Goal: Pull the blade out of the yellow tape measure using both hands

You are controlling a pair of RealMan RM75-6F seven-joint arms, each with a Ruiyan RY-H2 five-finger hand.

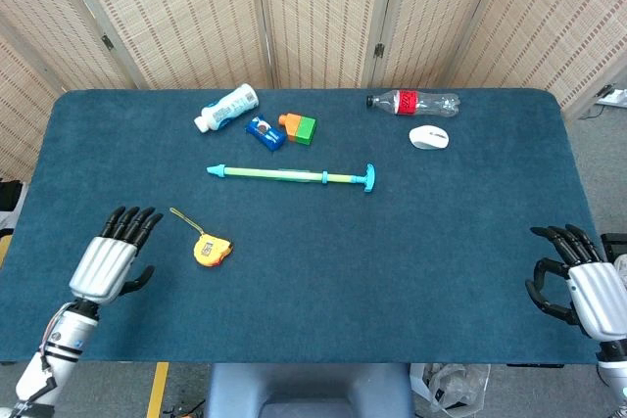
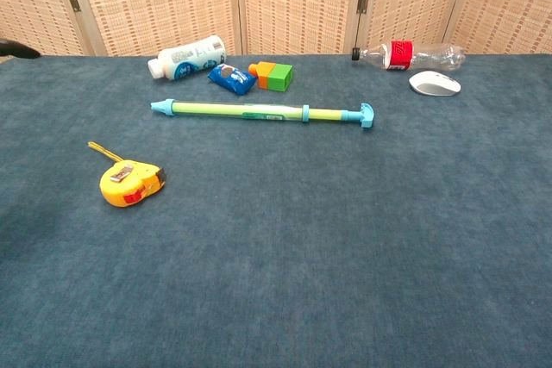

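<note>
A staged test room rather than a home — a desk (image 1: 470, 242) covered in dark blue felt stands before folding wicker screens (image 1: 323, 12) that wall it off. Unrelated oddments lie scattered on it: a computer mouse (image 1: 429, 137), a plastic bottle (image 1: 412, 102), toy blocks (image 1: 298, 126). Yellow tape (image 1: 157, 389) marks the floor.

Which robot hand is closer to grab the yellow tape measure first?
The left robot hand. It hovers open just beside the tape measure, while the right robot hand sits far off at the table's other edge.
</note>
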